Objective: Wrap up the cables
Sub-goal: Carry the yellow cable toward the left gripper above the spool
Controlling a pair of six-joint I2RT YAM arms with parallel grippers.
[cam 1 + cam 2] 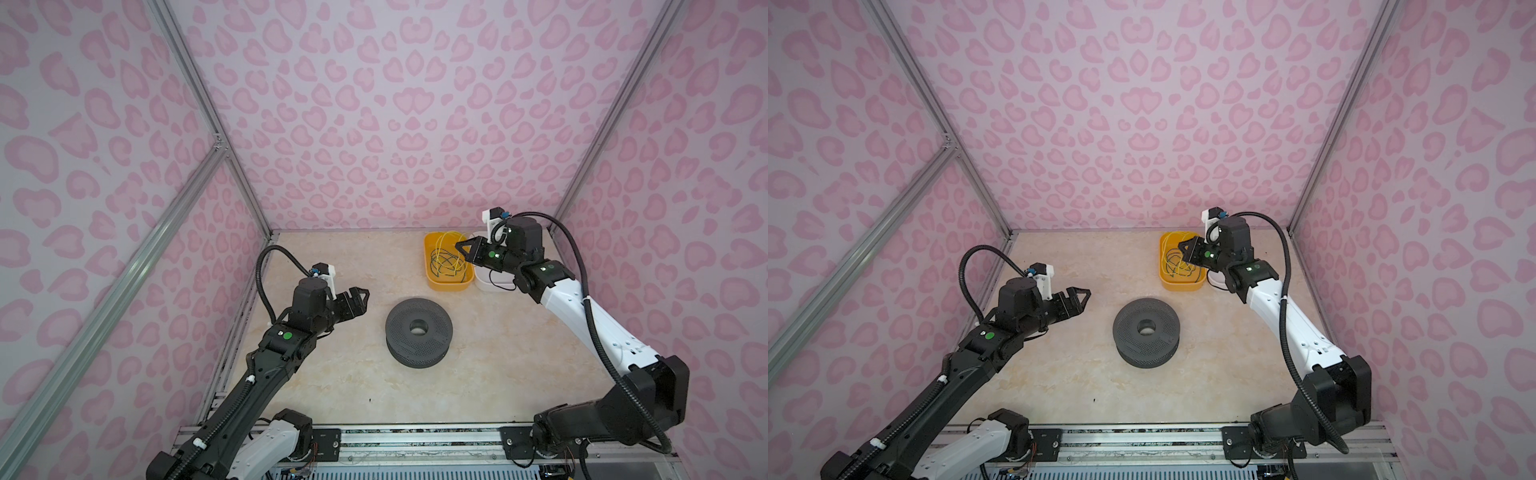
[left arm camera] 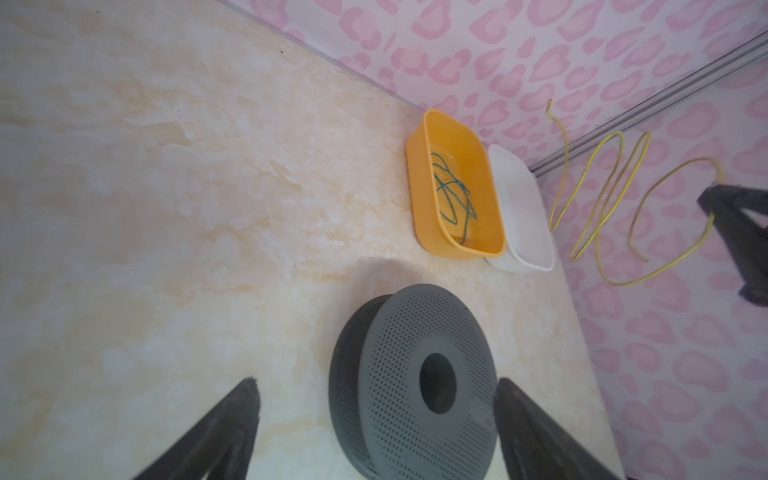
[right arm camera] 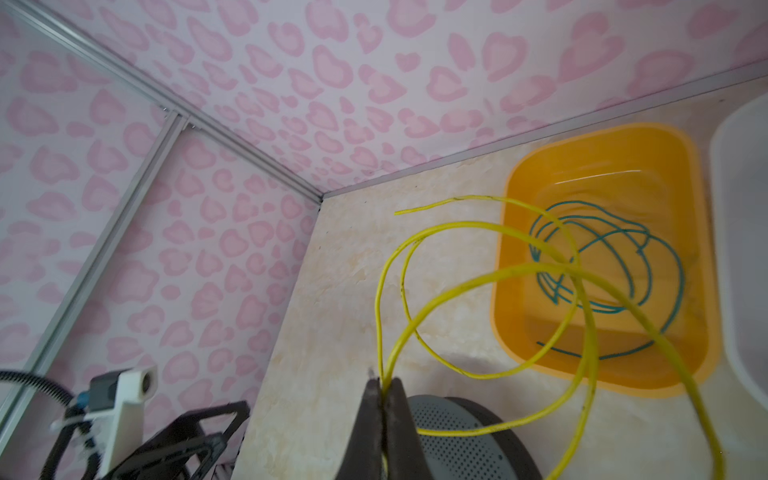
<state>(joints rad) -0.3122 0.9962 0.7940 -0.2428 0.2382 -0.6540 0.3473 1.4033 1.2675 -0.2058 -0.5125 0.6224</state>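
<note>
Stretching wall to wall under the pink-spotted panels is the pale marbled table, and both arms are out over it. The left arm reaches in from the near left, the right arm from the near right up to the far right corner. Dead centre lies the grey perforated spool, flat on its side with the hub hole facing up and nothing wound on it. Up in that far right corner sits the orange tub, and the white tub is pressed against its right side, half hidden under the right wrist in both top views. Now the cables: the yellow cable is up in the air, its loose loops hanging off the right gripper above the orange tub and the table beside it. The green cable lies coiled on the orange tub's floor. The right gripper has its jaws pressed together, pinching the yellow cable at the tips. The left gripper hangs left of the spool, clear of it, its fingers spread wide with nothing between them.
</note>
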